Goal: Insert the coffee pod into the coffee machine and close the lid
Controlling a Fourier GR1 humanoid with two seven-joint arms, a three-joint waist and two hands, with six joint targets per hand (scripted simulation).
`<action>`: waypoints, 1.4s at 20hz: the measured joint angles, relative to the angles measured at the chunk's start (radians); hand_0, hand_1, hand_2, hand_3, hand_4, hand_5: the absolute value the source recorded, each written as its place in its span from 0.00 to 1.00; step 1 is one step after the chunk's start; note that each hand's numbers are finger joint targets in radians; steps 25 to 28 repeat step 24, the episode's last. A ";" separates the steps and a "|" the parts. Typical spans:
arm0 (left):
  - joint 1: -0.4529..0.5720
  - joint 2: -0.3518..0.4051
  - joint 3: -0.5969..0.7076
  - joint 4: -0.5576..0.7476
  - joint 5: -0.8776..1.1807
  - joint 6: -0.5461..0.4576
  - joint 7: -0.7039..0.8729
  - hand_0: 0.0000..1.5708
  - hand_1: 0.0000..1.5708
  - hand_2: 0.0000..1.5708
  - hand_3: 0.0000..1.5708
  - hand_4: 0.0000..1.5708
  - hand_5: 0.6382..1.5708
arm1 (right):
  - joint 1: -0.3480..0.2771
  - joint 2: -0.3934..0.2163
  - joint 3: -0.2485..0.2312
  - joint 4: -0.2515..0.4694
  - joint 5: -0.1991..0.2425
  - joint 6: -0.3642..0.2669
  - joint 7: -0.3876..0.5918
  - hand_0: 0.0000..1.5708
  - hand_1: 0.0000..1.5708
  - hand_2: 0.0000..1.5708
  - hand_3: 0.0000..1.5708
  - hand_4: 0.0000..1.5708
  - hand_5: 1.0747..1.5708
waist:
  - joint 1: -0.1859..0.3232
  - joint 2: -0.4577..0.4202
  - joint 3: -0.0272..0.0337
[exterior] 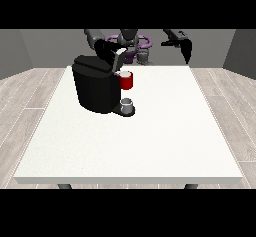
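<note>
Clearly we are at the loading or closing stage, and we should work over the black coffee machine (96, 88), which stands on the white tabletop (150, 136) toward its far left. At the front of the machine, on its right side, sits a red holder (127, 81) with something pale showing at its top; we take this for the coffee pod (too small to be certain), so the pod seems to be at the machine's brew opening. Below it, a small grey cup (127, 104) rests on the machine's base. The lid (119, 56) appears raised, tilted up above the red part. The hand at the view's left (106, 47) is over the top of the machine, near or touching the lid; we cannot tell whether its fingers are curled or straight, nor whether it holds anything. To do this step well, we judge it best to see the pod seated squarely in the holder, then bring the lid down along its hinge, pressing from above rather than sideways, so that the machine does not slide and the cup stays put. The hand at the view's right (186, 47) hangs in the air at the far right, well apart from the machine, fingers pointing downward and relaxed, holding nothing.
</note>
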 measured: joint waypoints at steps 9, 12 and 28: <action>-0.001 0.015 -0.003 0.011 0.017 -0.006 0.003 0.00 0.00 0.00 0.00 0.11 1.00 | -0.075 0.022 0.033 0.026 0.069 -0.027 0.025 0.00 0.00 0.00 0.00 0.07 1.00 | 0.017 -0.006 0.0003; -0.005 0.024 0.005 0.024 0.023 -0.006 -0.005 0.00 0.00 0.00 0.00 0.00 1.00 | -0.087 0.041 0.039 0.021 0.075 -0.028 0.031 0.00 0.00 0.00 0.00 0.08 1.00 | 0.006 -0.011 0.0003; 0.065 -0.016 -0.017 0.036 0.005 0.028 -0.070 0.00 0.00 0.00 0.00 0.12 1.00 | 0.153 0.122 0.148 -0.093 -0.050 0.001 -0.094 0.00 0.00 0.00 0.00 0.10 1.00 | -0.072 -0.129 0.0005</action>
